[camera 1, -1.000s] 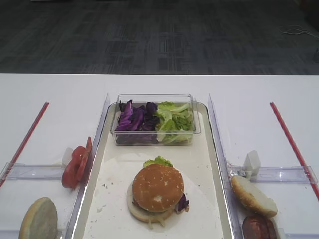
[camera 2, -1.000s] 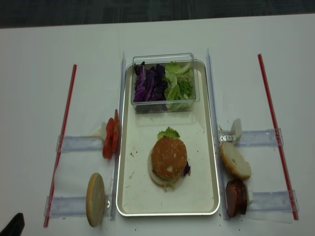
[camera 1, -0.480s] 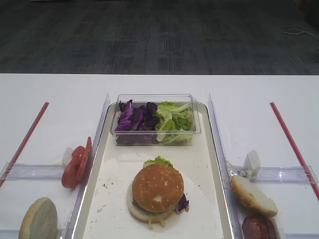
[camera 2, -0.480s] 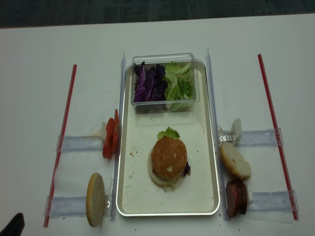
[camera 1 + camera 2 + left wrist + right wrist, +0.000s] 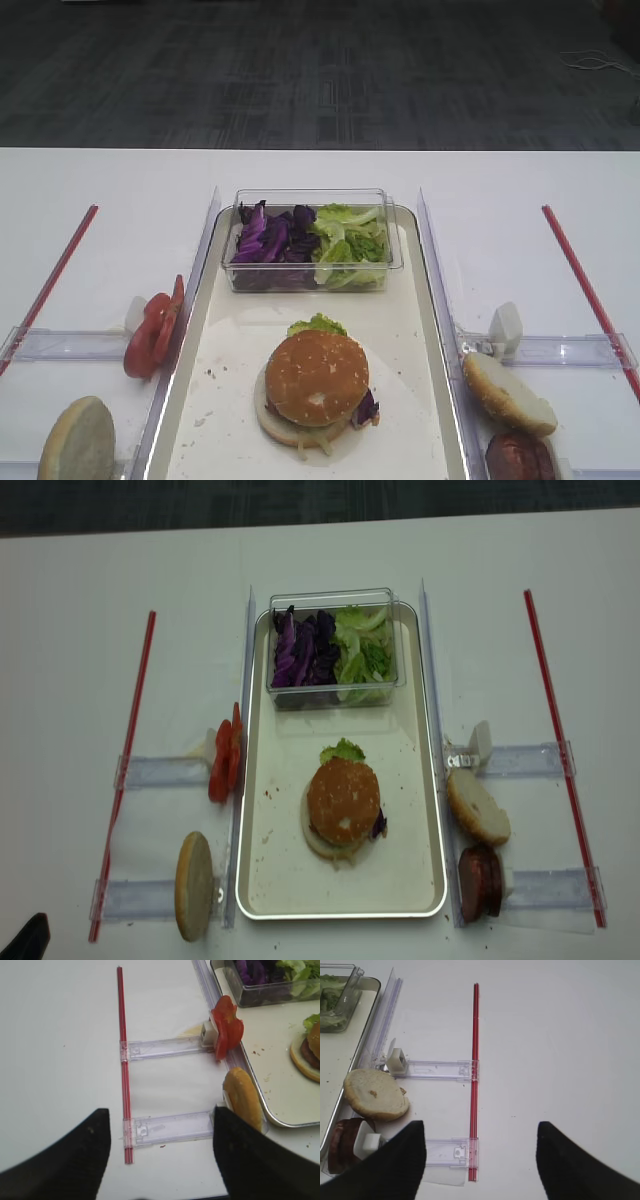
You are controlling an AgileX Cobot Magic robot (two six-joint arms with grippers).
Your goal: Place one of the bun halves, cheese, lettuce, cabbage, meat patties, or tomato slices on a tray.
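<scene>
At the bottom of the right wrist view, the right gripper (image 5: 480, 1160) shows two dark fingers spread wide apart with nothing between them. At the bottom of the left wrist view, the left gripper (image 5: 160, 1152) is likewise spread wide and empty.

In the overhead view, the long silver tray with a bare, cream-coloured surface fills the centre. On its lower half sits an assembled burger, topped by the golden-brown sesame bun top (image 5: 343, 799). A crinkly light-green lettuce leaf (image 5: 342, 750) peeks out above it.

Lower left, a pale greyish bun half (image 5: 194, 884) stands on edge; above it are stacked red tomato slices (image 5: 225, 763). Lower right lie reddish-brown meat patties (image 5: 479, 881), with a pale-faced bun half (image 5: 477, 806) above them.

At the tray's top, a clear plastic box (image 5: 333, 595) holds dark purple shredded cabbage (image 5: 300, 652) and more lettuce.
</scene>
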